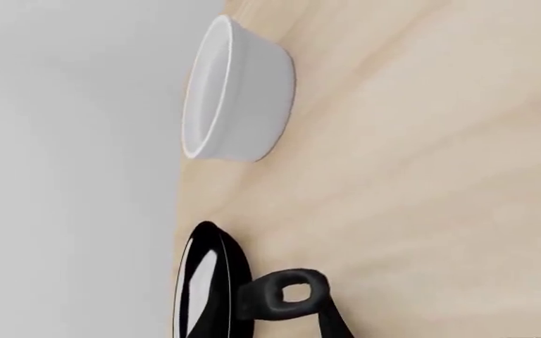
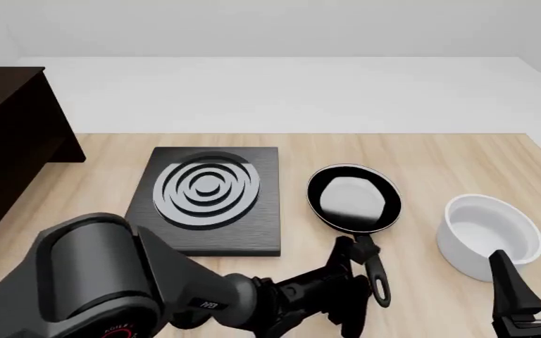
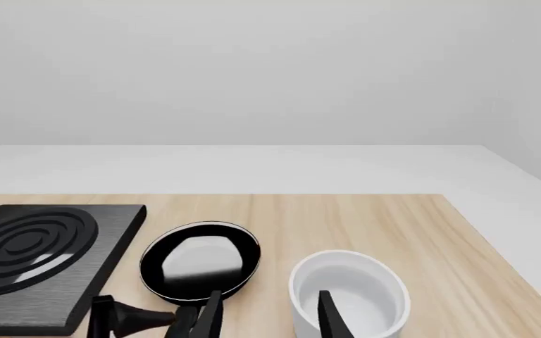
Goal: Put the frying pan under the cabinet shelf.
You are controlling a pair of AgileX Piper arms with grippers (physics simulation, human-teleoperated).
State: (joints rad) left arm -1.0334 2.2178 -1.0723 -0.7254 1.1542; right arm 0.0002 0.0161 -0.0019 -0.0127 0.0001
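Approach step: left gripper fingers parted around the glossy black round frying pan's handle, unclosed. Next: clamp, carry beneath dark brown wooden cabinet shelf. Right gripper open, empty.

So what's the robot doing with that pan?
The left gripper is down at the handle of the frying pan, getting ready to grab it. The pan sits on the table between the stove plate and a white bowl. The cabinet waits far left. The right gripper just hovers.
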